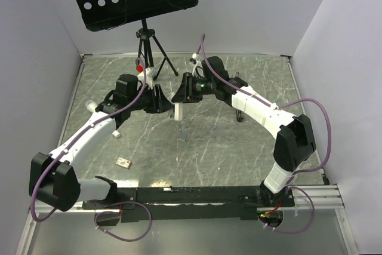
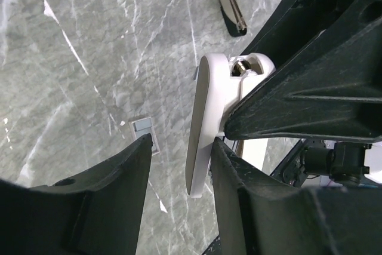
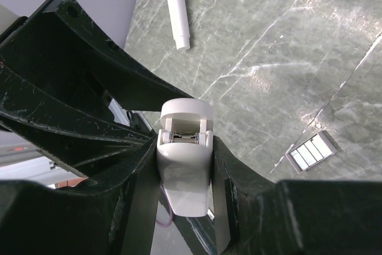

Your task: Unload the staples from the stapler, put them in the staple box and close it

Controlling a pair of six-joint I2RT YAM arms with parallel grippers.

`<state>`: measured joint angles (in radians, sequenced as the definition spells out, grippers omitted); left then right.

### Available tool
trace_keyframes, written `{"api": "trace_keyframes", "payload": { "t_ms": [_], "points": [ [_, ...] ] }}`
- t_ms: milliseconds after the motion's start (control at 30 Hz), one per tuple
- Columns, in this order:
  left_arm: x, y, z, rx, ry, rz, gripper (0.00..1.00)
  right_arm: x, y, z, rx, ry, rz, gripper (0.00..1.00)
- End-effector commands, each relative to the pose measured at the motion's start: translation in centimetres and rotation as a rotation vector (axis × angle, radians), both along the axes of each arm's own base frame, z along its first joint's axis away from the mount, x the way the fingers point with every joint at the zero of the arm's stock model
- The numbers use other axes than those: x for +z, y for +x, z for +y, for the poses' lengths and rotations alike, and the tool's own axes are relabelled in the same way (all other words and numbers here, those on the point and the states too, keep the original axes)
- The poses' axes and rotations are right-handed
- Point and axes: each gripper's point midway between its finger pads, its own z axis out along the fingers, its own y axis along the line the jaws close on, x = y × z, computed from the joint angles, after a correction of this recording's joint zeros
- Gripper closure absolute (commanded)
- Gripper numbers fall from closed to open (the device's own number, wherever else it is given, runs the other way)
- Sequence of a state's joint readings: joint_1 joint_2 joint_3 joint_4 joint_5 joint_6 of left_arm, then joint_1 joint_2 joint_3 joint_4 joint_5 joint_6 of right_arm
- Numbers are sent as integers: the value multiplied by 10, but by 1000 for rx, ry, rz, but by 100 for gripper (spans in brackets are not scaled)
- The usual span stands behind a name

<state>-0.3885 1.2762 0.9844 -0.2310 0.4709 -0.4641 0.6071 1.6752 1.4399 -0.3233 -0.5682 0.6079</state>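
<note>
While the right gripper (image 3: pixel 184 153) pinches the stapler (image 3: pixel 185 183) above the table (image 3: pixel 268 40), the left gripper (image 2: pixel 179 147) stands spread either side of it, a gap showing at one finger. The staples (image 3: pixel 310 150) lie on the table underneath.

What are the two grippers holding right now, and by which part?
The right gripper clamps the slim pale grey-white stapler by its sides near one end. The left gripper straddles it with a gap, holding nothing.

Staples (image 3: pixel 311 150) on table (image 3: pixel 268 40), below stapler (image 3: pixel 185 171)
</note>
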Motion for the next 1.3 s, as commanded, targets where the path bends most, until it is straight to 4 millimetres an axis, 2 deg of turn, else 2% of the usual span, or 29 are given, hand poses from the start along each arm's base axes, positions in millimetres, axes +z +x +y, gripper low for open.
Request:
{"api": "trace_keyframes", "payload": {
  "t_ms": [0, 233, 433, 467, 500, 567, 600, 700, 733, 800, 833, 900, 933, 967, 1133, 1267],
  "points": [
    [-12, -1, 4, 1, 50, 29, 51, 41, 11, 17, -4, 91, -76, 100],
    [-17, -7, -6, -60, 12, 69, 49, 31, 12, 24, -1, 83, -62, 100],
    [-21, -15, -17, -127, -37, 116, 56, 24, 14, 28, 8, 79, -47, 100],
    [-25, -17, -18, -138, -36, 135, 59, 25, 15, 28, 8, 80, -48, 100],
    [-26, -16, -18, -140, -31, 141, 70, 23, 15, 28, 7, 77, -42, 100],
    [-30, -16, -18, -142, -21, 157, 85, 24, 15, 29, 9, 79, -45, 100],
    [-29, -17, -19, -149, -28, 157, 97, 23, 16, 29, 8, 77, -46, 100],
    [-27, -22, -22, -175, -56, 168, 99, 19, 16, 27, 5, 58, -41, 87],
    [-26, -21, -22, -171, -61, 169, 99, 16, 17, 25, -7, 44, -41, 74],
    [-26, -19, -20, -159, -65, 170, 99, 13, 14, 19, -11, 16, -52, 61],
    [-23, -17, -16, -144, -69, 164, 99, 5, 14, 14, -26, -7, -50, 49],
    [-19, -14, -10, -109, -80, 152, 99, 7, 9, 7, -26, -21, -82, 37],
    [-17, -9, -5, -86, -87, 146, 99, -3, 5, 2, -30, -40, -73, 30],
    [-17, -7, -2, -70, -95, 140, 99, 0, 1, -1, -32, -41, -94, 28],
    [-10, 3, 14, 13, -113, 119, 99, -18, -21, -7, -14, -76, -94, 28],
    [-8, 4, 17, 33, -109, 104, 99, -25, -33, 3, 4, -103, -98, 29]
  ]
}}
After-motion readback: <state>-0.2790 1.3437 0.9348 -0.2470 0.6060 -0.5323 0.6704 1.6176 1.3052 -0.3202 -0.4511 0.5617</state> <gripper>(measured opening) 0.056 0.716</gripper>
